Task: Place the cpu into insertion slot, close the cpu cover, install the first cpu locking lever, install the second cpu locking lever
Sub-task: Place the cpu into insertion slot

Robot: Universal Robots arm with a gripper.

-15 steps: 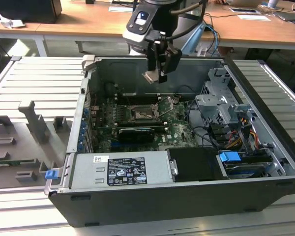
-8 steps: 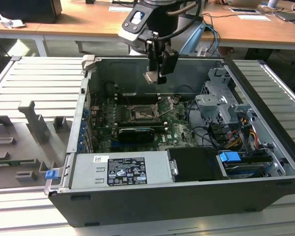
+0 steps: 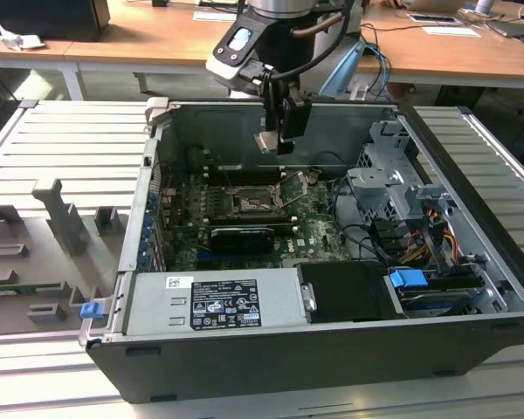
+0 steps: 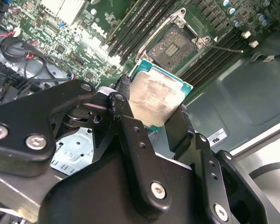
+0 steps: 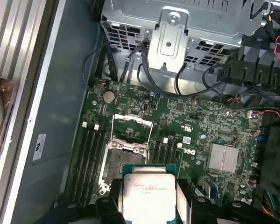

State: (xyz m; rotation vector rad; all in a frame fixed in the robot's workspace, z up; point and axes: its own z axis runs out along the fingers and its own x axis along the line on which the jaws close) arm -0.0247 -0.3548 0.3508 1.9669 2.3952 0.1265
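Note:
My gripper (image 3: 271,138) hangs above the open computer case, shut on the cpu (image 3: 265,140), a flat square chip with a pale silver top. In both wrist views the cpu (image 4: 155,98) (image 5: 147,198) sits between the two black fingers (image 4: 124,105) (image 5: 183,196). The insertion slot (image 3: 248,202) (image 4: 174,46) (image 5: 119,163) lies bare on the green motherboard below the chip, its dark pin field showing. The cpu cover (image 5: 130,122) (image 3: 294,186) stands swung open at one edge of the slot. Chip and slot are apart, with air between them.
Long black memory slots (image 5: 87,154) flank the socket on both sides. A black graphics card (image 3: 241,236) lies in front of it in the exterior view. A grey power supply (image 3: 214,301), a metal drive cage (image 5: 177,28) and loose cables (image 3: 367,236) crowd the case.

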